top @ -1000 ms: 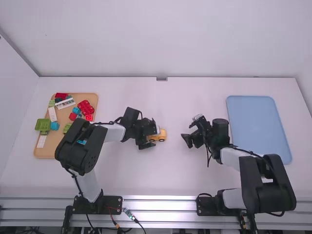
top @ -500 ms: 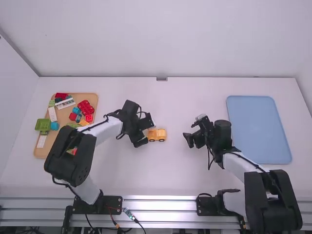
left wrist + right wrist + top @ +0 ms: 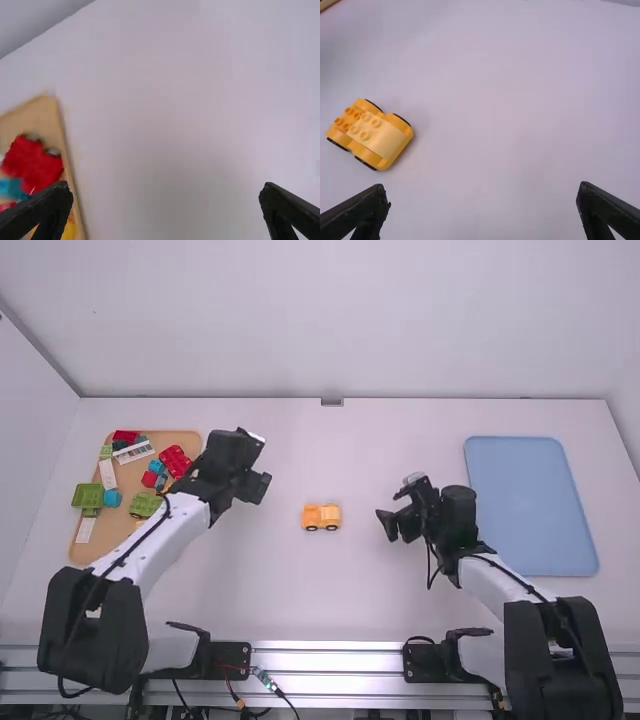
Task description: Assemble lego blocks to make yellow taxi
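Note:
A yellow wheeled base with a paler yellow block on it, the taxi (image 3: 321,517), stands upright at the middle of the table. My left gripper (image 3: 259,463) is beside the wooden tray's right side, up and left of the taxi. My right gripper (image 3: 387,521) is a short way to the taxi's right. In the left wrist view, the left gripper (image 3: 165,200) stands open and holds nothing. The right wrist view has the right gripper (image 3: 482,200) wide open too, with the taxi (image 3: 372,132) off to one side. A yellow piece (image 3: 69,231) lies in the tray.
The wooden tray (image 3: 90,552) at the left holds red, green, blue and white pieces, among them a red wheeled one (image 3: 33,162) near its edge. A blue tray (image 3: 530,505) lies at the right.
My left gripper has left the taxi, moving left and farther up the table toward the wooden tray. The taxi stays in place. The right gripper has risen only slightly.

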Action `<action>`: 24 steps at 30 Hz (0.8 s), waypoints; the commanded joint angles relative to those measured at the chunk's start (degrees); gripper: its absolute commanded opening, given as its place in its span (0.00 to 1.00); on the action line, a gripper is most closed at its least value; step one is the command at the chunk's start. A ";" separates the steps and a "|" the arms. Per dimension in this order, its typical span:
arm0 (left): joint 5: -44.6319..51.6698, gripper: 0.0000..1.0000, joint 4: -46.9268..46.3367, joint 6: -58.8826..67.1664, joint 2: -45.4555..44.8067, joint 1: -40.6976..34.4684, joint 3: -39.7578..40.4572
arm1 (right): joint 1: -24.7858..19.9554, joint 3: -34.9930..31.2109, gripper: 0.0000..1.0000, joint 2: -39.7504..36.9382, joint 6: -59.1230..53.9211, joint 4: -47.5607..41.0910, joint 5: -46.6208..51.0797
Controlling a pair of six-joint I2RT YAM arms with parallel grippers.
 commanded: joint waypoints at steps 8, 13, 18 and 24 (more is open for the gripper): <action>-6.40 0.99 4.21 -1.49 -1.11 -0.20 -4.76 | 0.04 -0.48 0.99 -0.85 0.17 3.76 0.13; -22.38 0.99 2.99 -21.77 -1.31 2.30 -4.15 | 0.04 -0.48 0.99 -0.85 0.15 4.70 0.63; -20.61 0.99 -4.94 -34.05 -1.64 8.09 -1.20 | 0.04 -0.48 0.99 -0.85 0.17 4.09 4.22; -4.63 0.99 -11.15 -36.42 -1.64 22.75 3.32 | 0.04 -0.48 0.99 -0.85 0.13 4.09 4.20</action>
